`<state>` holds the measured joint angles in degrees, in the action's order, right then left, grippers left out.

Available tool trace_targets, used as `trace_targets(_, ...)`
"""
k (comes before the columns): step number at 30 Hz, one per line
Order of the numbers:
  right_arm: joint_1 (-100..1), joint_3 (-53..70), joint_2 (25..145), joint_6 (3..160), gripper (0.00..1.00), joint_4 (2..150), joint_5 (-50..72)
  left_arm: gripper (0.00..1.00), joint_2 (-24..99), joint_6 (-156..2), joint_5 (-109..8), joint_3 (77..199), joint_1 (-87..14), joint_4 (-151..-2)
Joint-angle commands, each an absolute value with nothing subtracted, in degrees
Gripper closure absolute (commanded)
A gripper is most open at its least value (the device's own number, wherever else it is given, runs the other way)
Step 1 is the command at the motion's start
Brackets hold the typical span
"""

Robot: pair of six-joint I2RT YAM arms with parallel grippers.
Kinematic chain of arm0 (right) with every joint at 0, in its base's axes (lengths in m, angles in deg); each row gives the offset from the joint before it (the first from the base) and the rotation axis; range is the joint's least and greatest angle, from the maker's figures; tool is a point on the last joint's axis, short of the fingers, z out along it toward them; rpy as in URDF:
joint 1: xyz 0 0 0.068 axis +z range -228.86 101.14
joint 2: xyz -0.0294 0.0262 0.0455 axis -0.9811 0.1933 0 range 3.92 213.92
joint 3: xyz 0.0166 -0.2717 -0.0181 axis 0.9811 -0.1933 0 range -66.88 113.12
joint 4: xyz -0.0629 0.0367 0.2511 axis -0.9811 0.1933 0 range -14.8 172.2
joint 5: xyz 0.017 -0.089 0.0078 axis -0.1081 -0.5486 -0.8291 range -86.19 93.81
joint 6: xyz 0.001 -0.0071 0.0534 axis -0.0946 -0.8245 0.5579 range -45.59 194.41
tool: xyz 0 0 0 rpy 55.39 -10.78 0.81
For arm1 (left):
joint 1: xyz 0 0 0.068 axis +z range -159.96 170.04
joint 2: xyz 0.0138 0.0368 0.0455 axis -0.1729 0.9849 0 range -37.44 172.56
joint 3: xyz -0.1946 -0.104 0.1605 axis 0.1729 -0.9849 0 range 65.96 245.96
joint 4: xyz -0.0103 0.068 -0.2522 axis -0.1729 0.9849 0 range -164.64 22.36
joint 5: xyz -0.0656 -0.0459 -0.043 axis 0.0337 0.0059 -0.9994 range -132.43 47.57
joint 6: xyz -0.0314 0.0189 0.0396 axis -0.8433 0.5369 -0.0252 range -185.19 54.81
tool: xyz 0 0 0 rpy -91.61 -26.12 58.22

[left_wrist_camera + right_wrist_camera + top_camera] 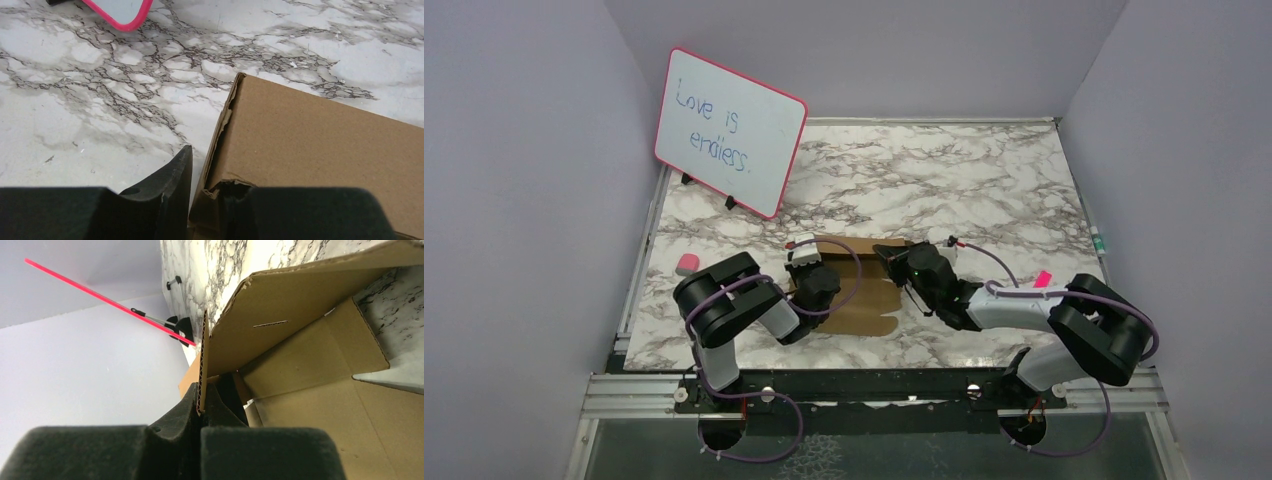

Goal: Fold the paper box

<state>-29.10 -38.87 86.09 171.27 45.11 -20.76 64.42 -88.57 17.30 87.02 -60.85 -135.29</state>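
Observation:
The paper box point(864, 305) is brown corrugated cardboard, partly folded, lying on the marble table between my two arms. My left gripper point(814, 268) is at its left end. In the left wrist view this gripper point(212, 175) straddles the box's point(320, 145) left wall: one finger point(175, 175) is outside on the table side, the other is tucked under the crumpled corner, and the jaws are pinched close on the wall. My right gripper point(892, 260) is at the box's far right part. In the right wrist view it point(201, 402) is shut on the edge of an upright flap point(280, 305).
A pink-framed whiteboard point(729, 130) stands on its feet at the back left of the table point(964, 170). A small pink and white object point(687, 264) lies near the left edge. Grey walls close in both sides and the back.

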Motion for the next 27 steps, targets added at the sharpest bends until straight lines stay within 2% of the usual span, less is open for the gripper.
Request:
trace_targets(1,-29.1,-39.6,86.6,170.7,0.99,48.5,-20.1,0.76,66.5,-92.3,21.9,88.2,-60.1,-131.9)
trace_targets(7,-29.1,-38.0,91.1,168.8,0.99,47.2,-19.3,0.75,66.8,-96.7,16.8,86.8,-60.1,-131.9)
trace_targets(13,-28.2,-37.3,93.7,167.6,0.99,45.4,-16.8,0.7,67.9,-99.3,14.7,88.9,-60.1,-131.9)
trace_targets(27,-26.6,-36.2,93.4,166.0,0.99,46.4,-20.2,0.47,66.5,-105.8,16.7,92.2,-59.7,-124.1)
